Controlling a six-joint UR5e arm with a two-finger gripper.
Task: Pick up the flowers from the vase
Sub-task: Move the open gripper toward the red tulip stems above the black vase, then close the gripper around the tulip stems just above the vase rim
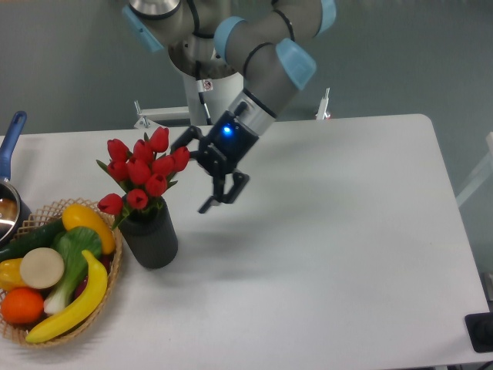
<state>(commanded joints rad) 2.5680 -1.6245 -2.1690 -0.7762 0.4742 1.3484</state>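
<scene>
The flowers point(144, 171), a bunch of red tulip buds with green leaves, stand upright in the vase point(151, 237), a dark matte cylinder on the white table at the left. My gripper point(192, 173) is open and empty, tilted sideways toward the left. It hangs just right of the buds, at about their height. One upper fingertip point(177, 143) is close to the rightmost bud; I cannot tell if it touches. The stems are hidden inside the vase.
A wicker basket point(23, 333) at the left front holds a banana, an orange, a yellow pepper and a leafy green-and-white vegetable point(71, 258), right beside the vase. A pan with a blue handle point(11, 139) sits at the left edge. The robot's base point(212, 92) stands behind the table.
</scene>
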